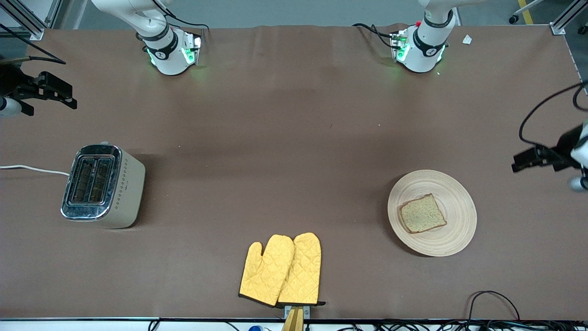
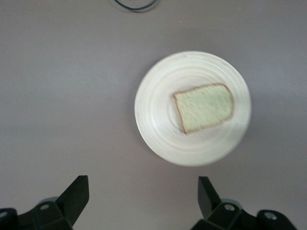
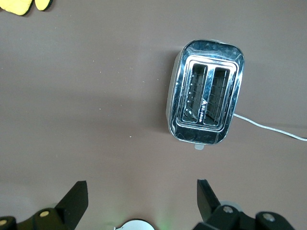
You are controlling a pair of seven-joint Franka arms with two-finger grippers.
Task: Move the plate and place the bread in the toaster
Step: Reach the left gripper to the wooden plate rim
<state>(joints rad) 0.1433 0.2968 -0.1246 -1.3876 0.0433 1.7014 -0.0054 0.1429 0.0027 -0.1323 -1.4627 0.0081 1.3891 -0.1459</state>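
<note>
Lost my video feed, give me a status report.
Both grippers open, left gripper above table near plate, right gripper near toaster. Bread on plate, slots empty. Oven mitts between, nearer camera.

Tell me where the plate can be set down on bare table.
Widest bare stretch: mid-table between the toaster and the plate, farther from the front camera than the oven mitts. Bare too between the mitts and either of them. Both open grippers, left and right, hang at the table ends.
</note>
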